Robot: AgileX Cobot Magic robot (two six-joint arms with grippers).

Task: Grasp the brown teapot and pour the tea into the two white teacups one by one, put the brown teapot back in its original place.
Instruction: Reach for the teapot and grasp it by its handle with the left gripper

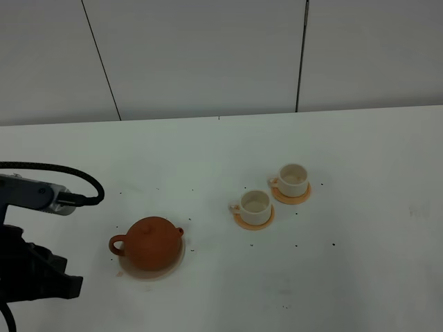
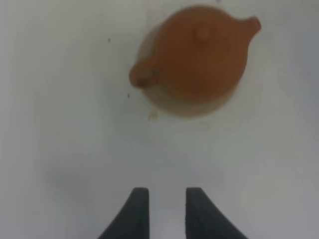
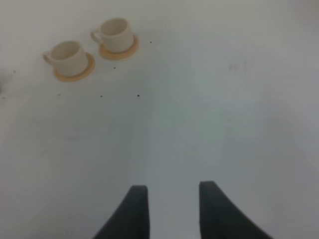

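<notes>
A white tabletop [image 1: 360,228] fills the high view, with grey wall panels behind it; we see a brown teapot [image 1: 151,243] at the lower left, sitting upright on a round pale mat [image 1: 148,274] whose rim shows just around the pot's base; the lid with its knob is on, the loop handle points left and the short spout points right, toward the cups. Right of the middle stand two small white cups, close together but not touching; the nearer cup [image 1: 255,203] sits on the front saucer [image 1: 255,225], and the farther cup [image 1: 293,180] sits on the back saucer [image 1: 292,200], both saucers orange; the cups' insides look pale. The dark left arm [image 1: 34,277] with a black cable [image 1: 69,169] occupies the lower left edge, near the teapot but apart from it.

In the left wrist view the left hand [image 2: 167,191] has its two dark fingers spread with a gap between them, pinching nothing; the teapot lies ahead of them, well apart. In the right wrist view the right hand [image 3: 173,186] is likewise spread and empty over bare tabletop; both cups appear far ahead of it.
</notes>
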